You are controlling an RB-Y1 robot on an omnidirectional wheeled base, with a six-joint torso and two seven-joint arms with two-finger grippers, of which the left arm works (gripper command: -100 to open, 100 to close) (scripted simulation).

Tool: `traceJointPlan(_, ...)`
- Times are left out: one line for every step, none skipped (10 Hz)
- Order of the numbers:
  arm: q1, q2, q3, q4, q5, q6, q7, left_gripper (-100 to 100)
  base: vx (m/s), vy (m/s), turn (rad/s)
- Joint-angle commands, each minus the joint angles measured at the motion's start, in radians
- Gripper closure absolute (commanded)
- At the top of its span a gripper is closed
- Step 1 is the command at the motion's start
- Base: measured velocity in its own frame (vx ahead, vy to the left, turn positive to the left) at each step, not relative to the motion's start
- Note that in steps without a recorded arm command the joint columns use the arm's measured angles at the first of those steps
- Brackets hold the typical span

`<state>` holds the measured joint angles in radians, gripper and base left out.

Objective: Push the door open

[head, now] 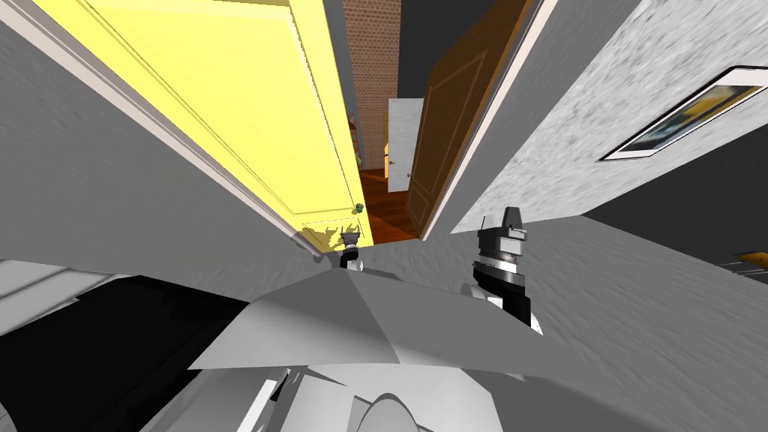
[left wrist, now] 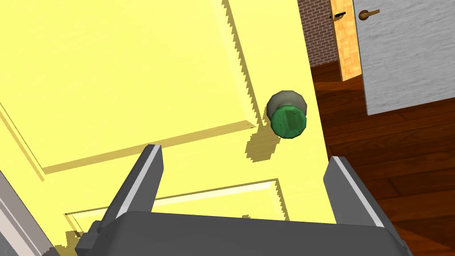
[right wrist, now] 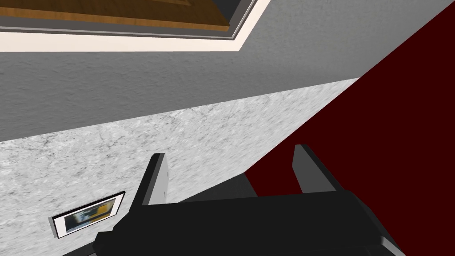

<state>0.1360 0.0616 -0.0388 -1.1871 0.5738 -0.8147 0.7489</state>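
The left tool [left wrist: 244, 154] is spread wide and holds nothing. It points at the lower part of a pale yellow, flat-painted door with recessed rectangular panels [left wrist: 133, 66]. One thin grey finger [left wrist: 146, 178] stands before the door's face. The other [left wrist: 351, 186] stands past the door's free edge, before a dark red-brown plank floor [left wrist: 391, 151].

A glossy green faceted knob on a dull grey round collar [left wrist: 288, 118] sits close to that free edge. It lies ahead of the fingertips and apart from them, nearer the finger on the floor side, and it casts a jagged shadow on the yellow paint.

In the head view the left tool [head: 350, 238] is small, just beside the door's [head: 247, 97] bottom corner, with the knob [head: 359, 208] a little above it. The door stands ajar, and the gap beside it shows floor, a red-brown brick wall [head: 371, 52] and a brown wood-grain panelled door [head: 442, 127] swung open opposite.

Through the gap the left wrist view also shows a mottled grey-white door [left wrist: 404, 53] with a brass-coloured lever handle [left wrist: 368, 14].

The right tool [head: 510, 217] is raised to the right, well apart from the yellow door. Its fingers [right wrist: 155, 178] are parted and empty.
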Motion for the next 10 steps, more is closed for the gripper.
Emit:
traceJointPlan(-0.013, -0.006, 0.000, 0.032, 0.015, -0.009, 0.026, -100, 0.060, 0.077, -0.101)
traceJointPlan(-0.019, -0.009, -0.001, 0.051, 0.023, -0.014, 0.040, -100, 0.054, 0.065, -0.091)
traceJointPlan(-0.033, -0.017, -0.002, 0.088, 0.039, -0.025, 0.068, -100, 0.069, 0.103, -0.161)
traceJointPlan(-0.040, -0.021, -0.003, 0.107, 0.047, -0.030, 0.082, -100, 0.092, 0.118, -0.145)
traceJointPlan(-0.046, -0.025, -0.003, 0.125, 0.055, -0.036, 0.096, -100, 0.084, 0.093, -0.102)
traceJointPlan(-0.052, -0.029, -0.004, 0.141, 0.063, -0.040, 0.109, -100, 0.067, 0.072, -0.084)
traceJointPlan(-0.058, -0.033, -0.004, 0.157, 0.070, -0.045, 0.121, -100, 0.057, 0.070, -0.074)
traceJointPlan(-0.064, -0.038, -0.005, 0.173, 0.077, -0.050, 0.133, -100, 0.054, 0.066, -0.073)
traceJointPlan(-0.069, -0.042, -0.005, 0.190, 0.084, -0.054, 0.145, -100, 0.045, 0.062, -0.084)
traceJointPlan(-0.080, -0.051, -0.006, 0.220, 0.097, -0.063, 0.168, -100, 0.066, 0.096, -0.146)
